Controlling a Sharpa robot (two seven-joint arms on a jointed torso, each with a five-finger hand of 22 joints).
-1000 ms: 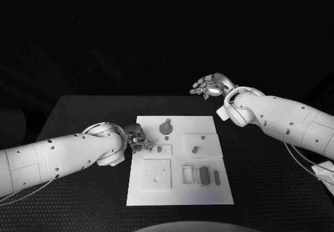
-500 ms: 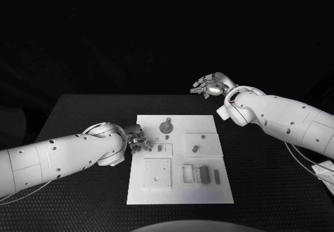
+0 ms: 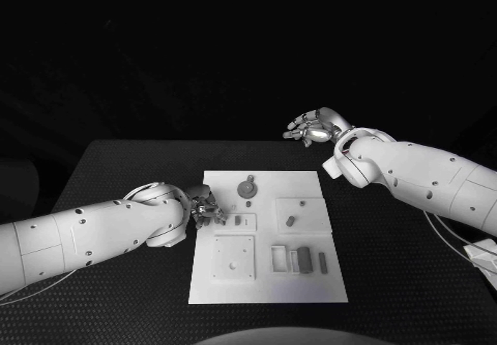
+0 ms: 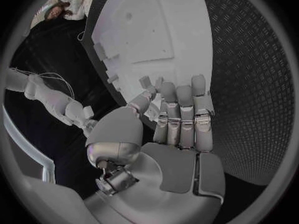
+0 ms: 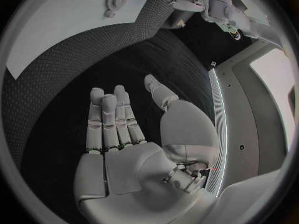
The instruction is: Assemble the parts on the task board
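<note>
The white board [image 3: 267,237] lies mid-bench [image 3: 124,172], grey parts [image 3: 302,260] on it; the left robot hand [image 3: 206,207] hovers at its left edge, fingers nearly closed, the right robot hand [image 3: 313,128] raised behind, empty.

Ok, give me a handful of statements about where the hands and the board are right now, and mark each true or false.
1. The left hand is at the left edge of the task board. True.
2. The right hand rests on the board. False: it is up beyond the table's far edge, clear of the board.
3. The right hand holds a part. False: its fingers are spread with nothing in them.
4. A round gear-like part lies near the board's far end. True.
5. The board lies off the table. False: it lies on it.
</note>
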